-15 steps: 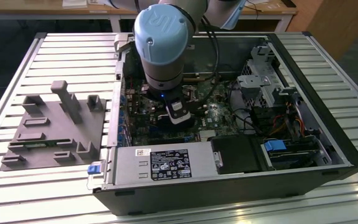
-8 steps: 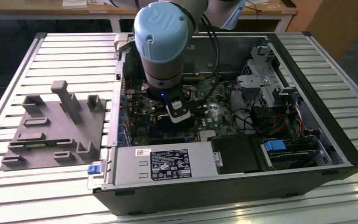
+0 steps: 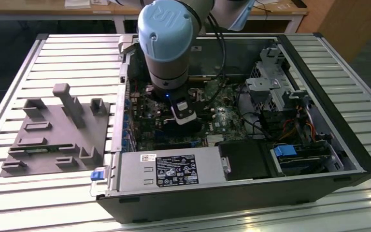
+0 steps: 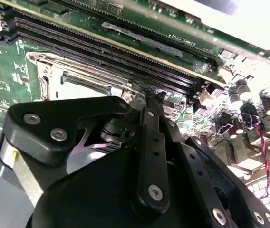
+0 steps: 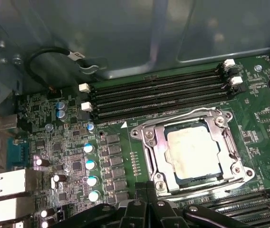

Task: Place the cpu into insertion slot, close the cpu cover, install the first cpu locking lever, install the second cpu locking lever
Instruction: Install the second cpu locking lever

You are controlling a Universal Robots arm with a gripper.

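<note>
a pale metal bench (image 3: 340,53) with long ribs is filling the room's middle in the exterior view. bright light is shining off its near edge. a grey plastic stand (image 3: 56,133) with pegs is sitting on the bench at the exterior view's left. behind the bench, a wooden table (image 3: 50,9) with white legs is standing. a brown wooden panel (image 3: 343,19) is leaning in at the far corner on the exterior view's right. dark floor is showing under that table.

Ext high; wrists close on motherboard (image 5: 125,156)
</note>
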